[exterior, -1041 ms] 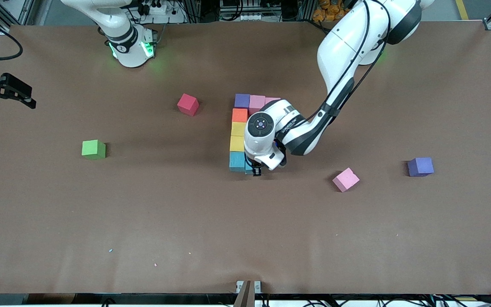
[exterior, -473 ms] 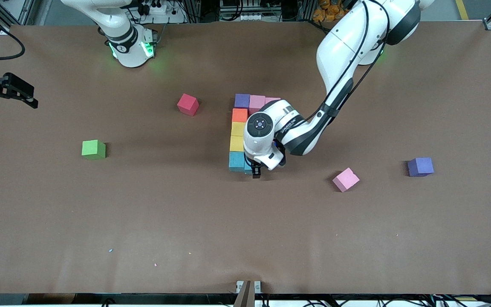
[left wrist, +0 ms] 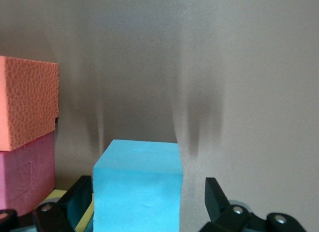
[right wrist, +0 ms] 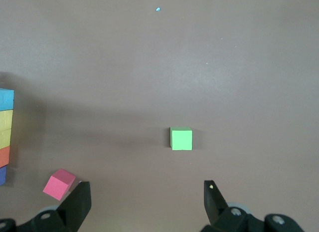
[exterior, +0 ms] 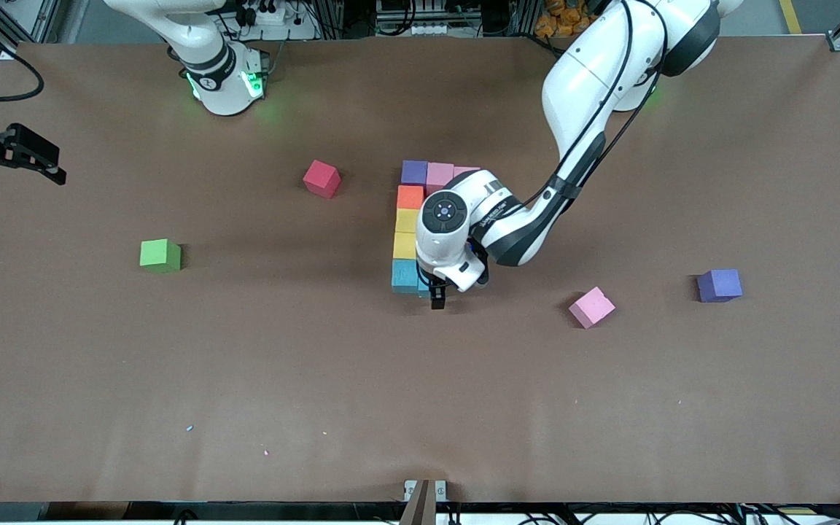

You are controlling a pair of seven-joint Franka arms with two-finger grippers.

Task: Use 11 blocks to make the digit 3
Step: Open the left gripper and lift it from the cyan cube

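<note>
Left gripper [exterior: 432, 293] sits low at mid-frame in the front view, at the end of the block figure nearest the camera. Its fingers [left wrist: 215, 198] are spread apart on either side of a blue block [left wrist: 138, 184] that rests on the table [exterior: 420, 408]; one finger stands clear of the block, so it is not gripped.

Right gripper [exterior: 17, 157] waits at the frame edge toward the right arm's end, over the table edge, fingers wide apart and holding nothing.

Digit 3 [exterior: 407, 220] is partly built at frame centre:
- A top bar, purple [exterior: 414, 172] and two pink.
- A straight bar running toward the camera, of orange, two yellow and blue blocks touching.

Loose cubes:
- red [exterior: 321, 179], near the top bar, toward the right arm's end
- pink [exterior: 592, 307] and purple [exterior: 720, 285], toward the left arm's end
- green [exterior: 160, 256], well apart
</note>
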